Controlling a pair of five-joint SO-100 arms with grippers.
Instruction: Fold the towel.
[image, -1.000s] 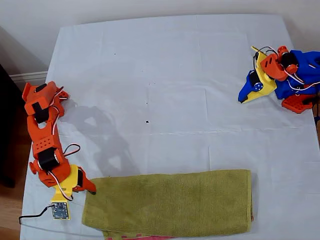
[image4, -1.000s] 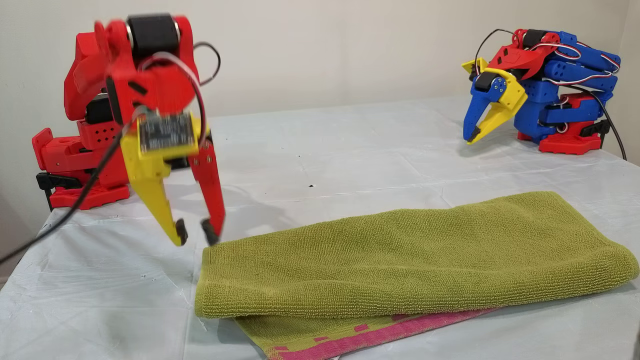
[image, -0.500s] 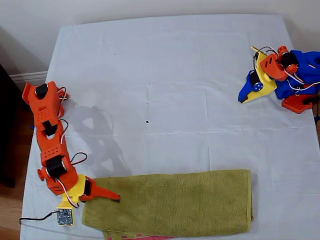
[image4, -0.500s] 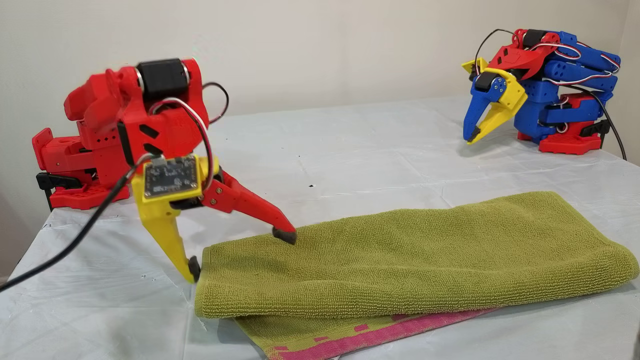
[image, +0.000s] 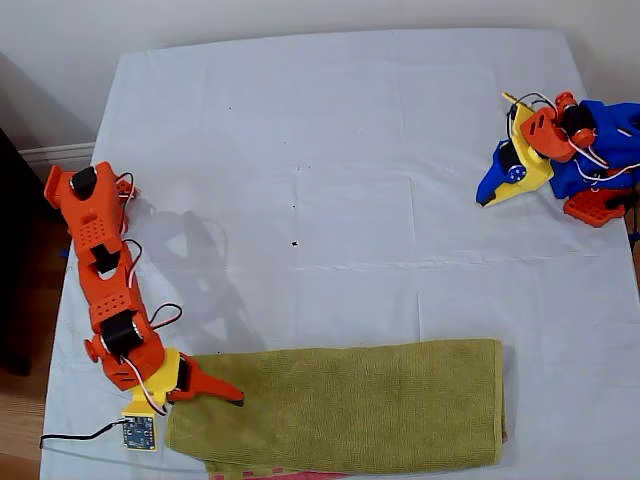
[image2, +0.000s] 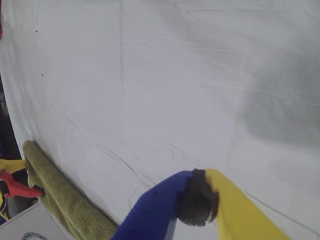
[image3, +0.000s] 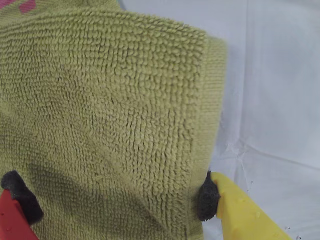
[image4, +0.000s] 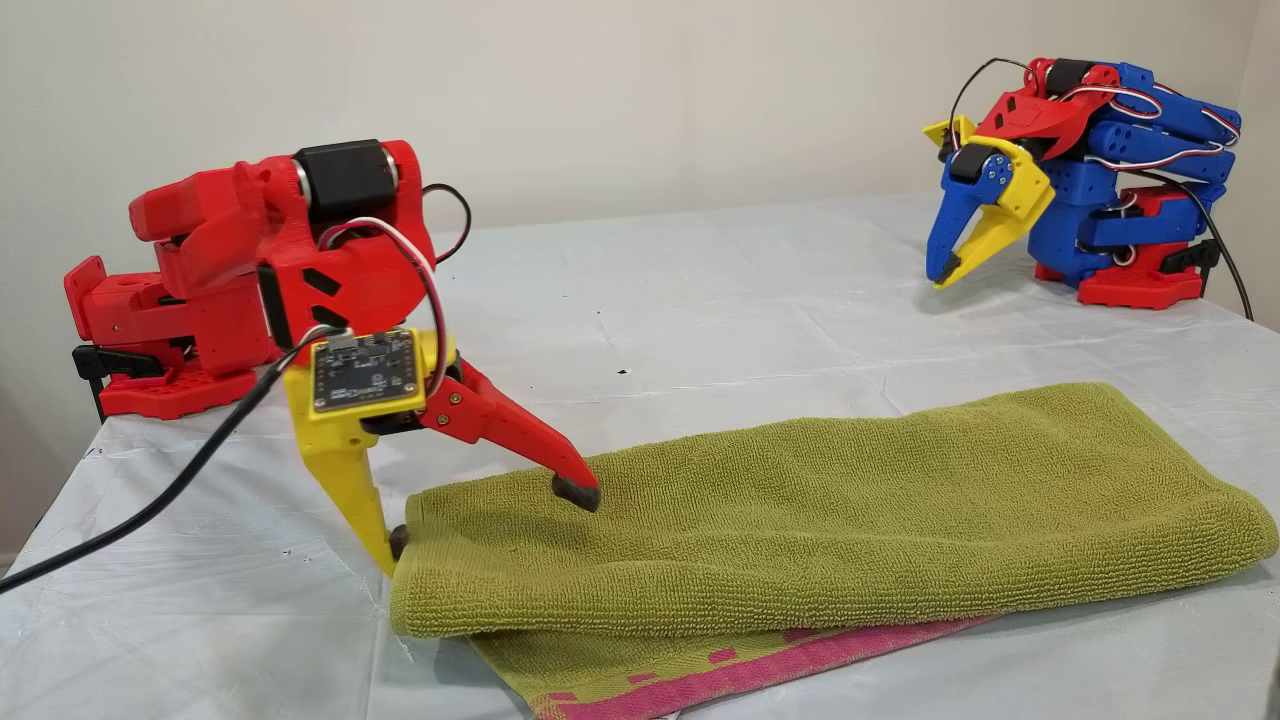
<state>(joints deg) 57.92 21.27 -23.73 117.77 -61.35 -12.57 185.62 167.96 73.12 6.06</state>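
Observation:
The olive-green towel (image: 350, 405) lies folded lengthwise near the exterior view's bottom edge, with a pink hem (image4: 720, 675) peeking out under its near side. My second gripper (image: 203, 398), red and yellow, is open across the towel's end at the exterior view's left. Its red fingertip (image4: 577, 492) hovers just above the terry surface and its yellow fingertip (image4: 397, 540) stands against the towel's end edge. The second wrist view shows the towel (image3: 110, 100) between the spread pads. My first gripper (image2: 197, 202), blue and yellow, is shut on nothing, tucked back at the exterior view's right (image: 497, 185).
A white sheet (image: 330, 150) covers the table. The red arm's base (image4: 150, 330) stands at the other view's left, and a black cable (image4: 130, 500) trails off the edge. The blue arm's base (image4: 1140, 270) stands at the far right of that view.
My second gripper came down from beside the towel's end and opened wide. Its red finger swung out over the towel top and the yellow finger set against the edge. The first arm stayed still.

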